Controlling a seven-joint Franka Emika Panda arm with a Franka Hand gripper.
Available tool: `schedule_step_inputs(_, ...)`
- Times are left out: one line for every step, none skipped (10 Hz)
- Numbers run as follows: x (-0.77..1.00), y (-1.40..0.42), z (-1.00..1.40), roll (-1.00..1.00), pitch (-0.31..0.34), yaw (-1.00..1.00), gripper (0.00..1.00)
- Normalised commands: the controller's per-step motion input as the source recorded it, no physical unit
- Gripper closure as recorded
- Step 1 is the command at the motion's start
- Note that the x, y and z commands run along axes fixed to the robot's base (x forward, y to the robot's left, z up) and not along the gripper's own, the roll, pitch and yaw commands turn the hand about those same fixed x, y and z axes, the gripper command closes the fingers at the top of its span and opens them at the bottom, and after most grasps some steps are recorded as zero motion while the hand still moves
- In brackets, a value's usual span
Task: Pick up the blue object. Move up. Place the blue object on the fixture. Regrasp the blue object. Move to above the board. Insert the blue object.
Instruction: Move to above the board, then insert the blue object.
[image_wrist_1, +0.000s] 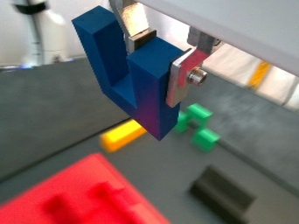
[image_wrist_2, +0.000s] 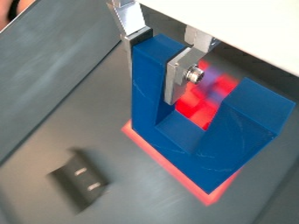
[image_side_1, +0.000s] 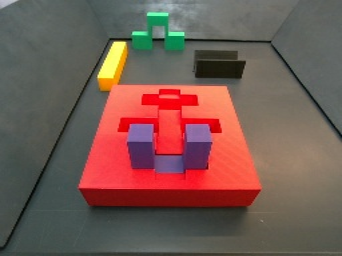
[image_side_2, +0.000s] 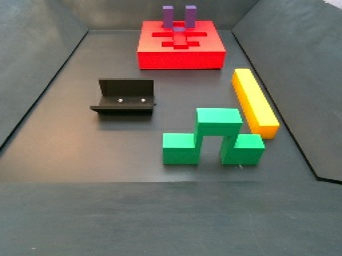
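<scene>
My gripper (image_wrist_1: 162, 63) is shut on the blue object (image_wrist_1: 126, 74), a dark blue U-shaped block. The silver fingers (image_wrist_1: 184, 80) clamp one of its prongs, and its bridge points down. It also fills the other wrist view (image_wrist_2: 176, 118), held by the gripper (image_wrist_2: 159, 57). The red board (image_wrist_2: 201, 103) shows straight below the block and lies lower in a wrist view (image_wrist_1: 82, 194). In both side views the board (image_side_1: 118, 165) (image_side_2: 158, 58) shows, but the gripper and blue object are out of view. The black fixture (image_side_1: 219, 65) (image_side_2: 124, 97) (image_wrist_1: 222, 192) (image_wrist_2: 82, 179) stands empty on the floor.
A purple U-shaped block (image_side_1: 167, 147) (image_side_2: 178, 15) sits in a board recess. A yellow bar (image_side_1: 112, 62) (image_side_2: 254, 100) (image_wrist_1: 122, 134) and a green block (image_side_1: 158, 35) (image_side_2: 207, 135) (image_wrist_1: 198, 122) lie on the dark floor. Grey walls ring the floor.
</scene>
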Motion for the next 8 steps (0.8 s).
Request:
schedule_step_inputs(-0.38,-0.26,0.04,-1.0,-0.044,-0.01,1.0)
schedule_step_inputs(-0.18,-0.12,0.01,-1.0,-0.012,-0.02,1.0)
schedule_step_inputs(-0.1,-0.08,0.02,-0.65,-0.023,-0.01,1.0)
schedule_step_inputs(-0.09,-0.04,0.0,-0.43,-0.036,-0.01,1.0)
schedule_step_inputs(-0.08,-0.01,0.01,-0.3,-0.044,-0.01,1.0)
schedule_step_inputs(-0.06,0.01,0.01,-0.22,-0.044,-0.01,1.0)
schedule_step_inputs(0.0,0.0,-0.08,0.0,0.0,0.0,1.0)
schedule_step_inputs(0.0,0.0,-0.01,-0.02,0.0,0.0,1.0)
